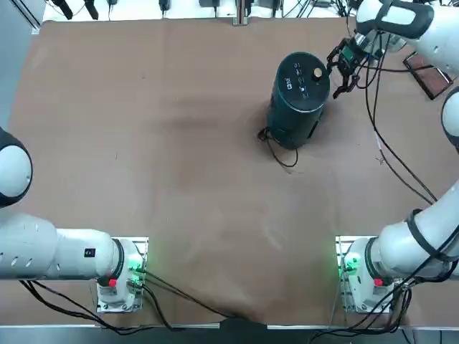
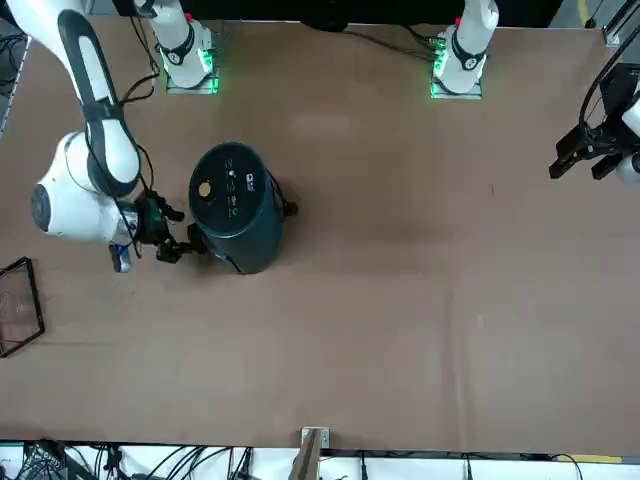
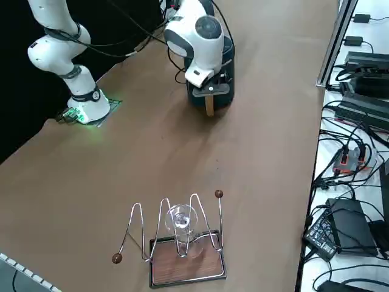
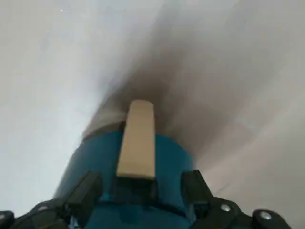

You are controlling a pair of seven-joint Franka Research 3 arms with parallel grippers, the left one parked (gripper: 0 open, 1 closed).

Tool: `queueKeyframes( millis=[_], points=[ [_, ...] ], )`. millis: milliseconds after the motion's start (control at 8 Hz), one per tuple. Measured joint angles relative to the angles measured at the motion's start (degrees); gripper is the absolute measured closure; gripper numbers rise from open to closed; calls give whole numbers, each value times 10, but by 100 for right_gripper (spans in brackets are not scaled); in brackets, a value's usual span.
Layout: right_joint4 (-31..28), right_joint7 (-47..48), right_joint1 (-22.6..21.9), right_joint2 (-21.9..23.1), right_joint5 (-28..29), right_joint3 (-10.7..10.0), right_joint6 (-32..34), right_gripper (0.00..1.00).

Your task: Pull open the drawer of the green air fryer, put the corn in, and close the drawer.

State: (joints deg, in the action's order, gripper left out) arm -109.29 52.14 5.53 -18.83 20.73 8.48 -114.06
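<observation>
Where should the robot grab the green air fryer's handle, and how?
Probably by the two long sides of the tan handle, coming at it from the front. It is a narrow bar sticking out from the round air fryer, so the open right gripper could put one finger on each side.

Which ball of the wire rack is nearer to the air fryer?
The right-hand ball in the right side view; the other ball is farther from the air fryer, where the right gripper is open.
</observation>
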Motion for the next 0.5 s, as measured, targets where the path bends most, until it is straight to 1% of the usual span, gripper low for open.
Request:
queueKeyframes(
  millis=[250,500],
  points=[
    [28,-37,3,35,-50,0,59,0],
    [64,-127,4,70,-104,-1,99,0]
  ],
)
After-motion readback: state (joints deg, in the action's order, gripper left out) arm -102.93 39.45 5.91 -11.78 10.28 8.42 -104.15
